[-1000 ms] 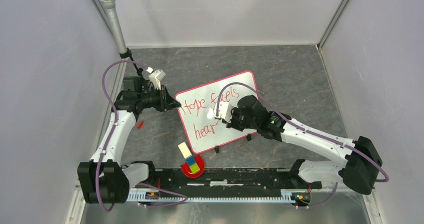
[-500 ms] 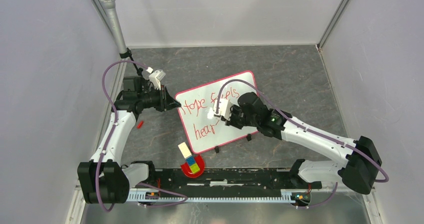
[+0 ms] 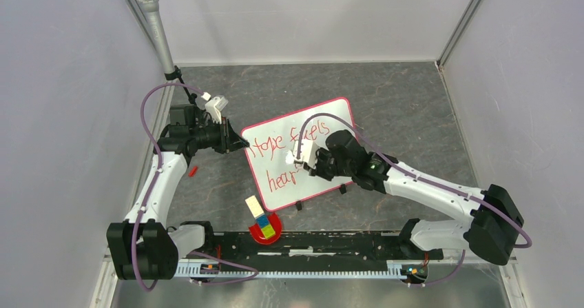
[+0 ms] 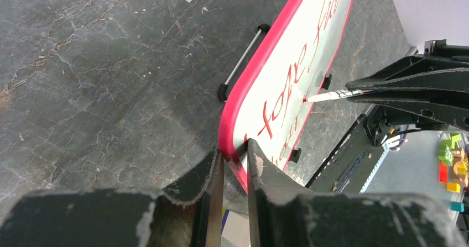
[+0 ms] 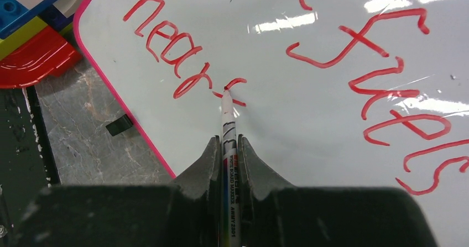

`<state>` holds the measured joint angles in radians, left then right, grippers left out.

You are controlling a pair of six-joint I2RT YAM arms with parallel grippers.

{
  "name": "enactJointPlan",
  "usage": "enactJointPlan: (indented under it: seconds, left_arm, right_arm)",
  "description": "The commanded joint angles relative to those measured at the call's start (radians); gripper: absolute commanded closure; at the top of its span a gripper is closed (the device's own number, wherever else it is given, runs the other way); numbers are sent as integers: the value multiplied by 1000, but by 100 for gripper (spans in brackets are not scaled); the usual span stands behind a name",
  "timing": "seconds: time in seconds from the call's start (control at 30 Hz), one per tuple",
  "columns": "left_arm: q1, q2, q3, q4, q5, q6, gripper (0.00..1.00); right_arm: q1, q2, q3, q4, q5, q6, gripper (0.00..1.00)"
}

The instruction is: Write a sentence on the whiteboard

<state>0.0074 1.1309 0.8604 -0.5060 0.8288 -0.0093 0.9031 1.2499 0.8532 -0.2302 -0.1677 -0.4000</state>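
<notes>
The whiteboard point(image 3: 332, 117) lies tilted on the dark table, white with a red-pink border and red handwriting in two lines. My left gripper point(image 3: 240, 142) is shut on its left edge; in the left wrist view the fingertips point(image 4: 235, 150) pinch the pink rim of the whiteboard point(image 4: 287, 64). My right gripper point(image 3: 304, 158) hovers over the board's middle, shut on a white marker point(image 5: 228, 120). The marker's red tip touches the whiteboard point(image 5: 309, 131) right after the word "hear", at a small fresh stroke. The marker point(image 4: 332, 96) also shows in the left wrist view.
A red holder with coloured blocks point(image 3: 264, 227) sits just below the board's near corner. A small red cap point(image 3: 193, 171) lies left of the board. Two black clips point(image 3: 342, 189) stick out from its near edge. A microphone point(image 3: 157, 29) stands back left; walls close in three sides.
The right gripper has crept slightly left with the marker, adding a stroke after "hear". The left gripper and the board have stayed still.
</notes>
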Motion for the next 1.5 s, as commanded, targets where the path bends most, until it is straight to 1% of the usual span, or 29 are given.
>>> enactJointPlan:
  seconds: [0.0,0.2,0.37,0.6,0.77,0.9,1.07,1.47]
  left_arm:
    - [-9,3,-12,-29,2,40,97]
    - [-9,4,-11,-29,1,38,98]
    - [-9,-1,-14,-29,-2,37,97]
    - [-9,-1,-15,-29,-3,37,97]
    - [-9,-1,-15,-29,-2,37,97]
    - [-10,2,-14,-30,-1,38,97]
    - [-9,6,-12,-29,2,38,97]
    - [-9,18,-9,-29,4,42,98]
  right_arm:
    - [-3,-35,-61,15,9,18,100]
    - [-1,-56,-129,24,-10,26,100]
    - [0,-65,-148,25,-1,14,100]
    - [-2,-83,-100,-14,36,0,100]
    - [-3,-104,-66,-44,10,13,100]
    - [-3,-114,-54,-58,18,16,100]
    - [-16,-113,-55,-51,27,18,100]
    - [-35,-98,6,-48,21,26,100]
